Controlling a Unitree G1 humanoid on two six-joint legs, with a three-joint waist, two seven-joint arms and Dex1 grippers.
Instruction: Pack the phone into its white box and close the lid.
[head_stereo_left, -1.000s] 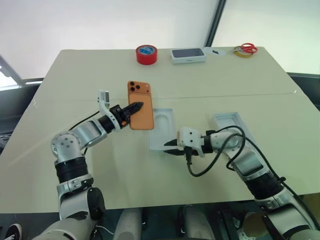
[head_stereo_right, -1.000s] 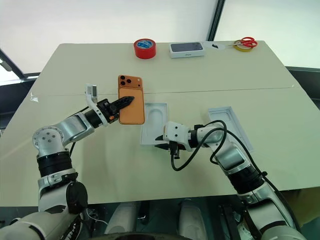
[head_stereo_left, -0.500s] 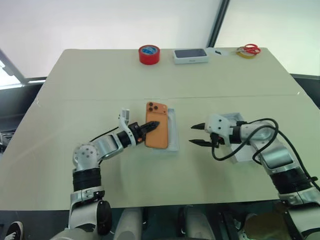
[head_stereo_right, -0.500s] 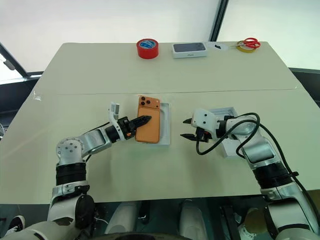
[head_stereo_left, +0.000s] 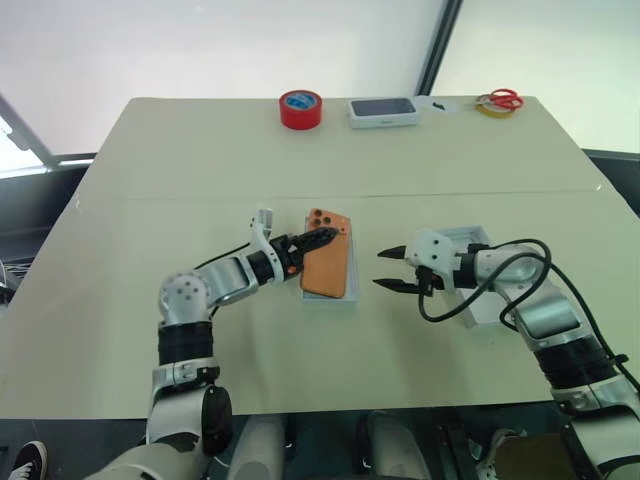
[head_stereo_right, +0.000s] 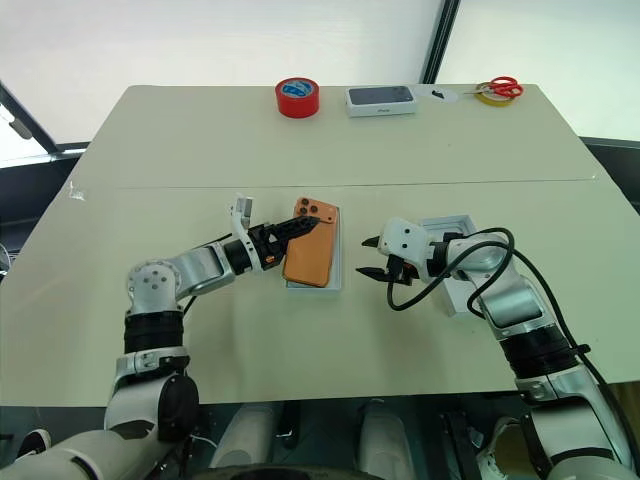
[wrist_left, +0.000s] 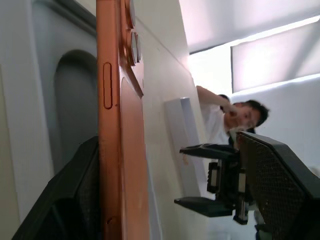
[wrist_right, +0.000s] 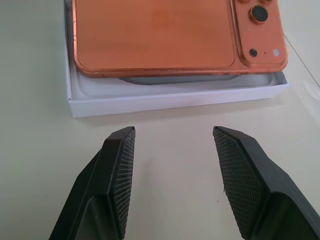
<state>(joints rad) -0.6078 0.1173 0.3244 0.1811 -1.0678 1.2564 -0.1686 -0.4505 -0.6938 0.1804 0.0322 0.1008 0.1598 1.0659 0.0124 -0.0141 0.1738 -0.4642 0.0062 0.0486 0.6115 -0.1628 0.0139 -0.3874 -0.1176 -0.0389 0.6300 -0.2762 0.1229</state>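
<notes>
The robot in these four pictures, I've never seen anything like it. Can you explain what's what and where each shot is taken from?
It is a two-armed humanoid robot working at a table. The two wide pictures come from cameras in its head, looking down over its arms. The two close-ups come from cameras on its wrists, looking along the black fingers. The left gripper is open at the orange phone, which rests on the white box and seems not yet sunk flat. The right gripper is open and empty. The lid lies by the right arm. At the far edge are a red tape roll, a dark-topped box and scissors.
</notes>
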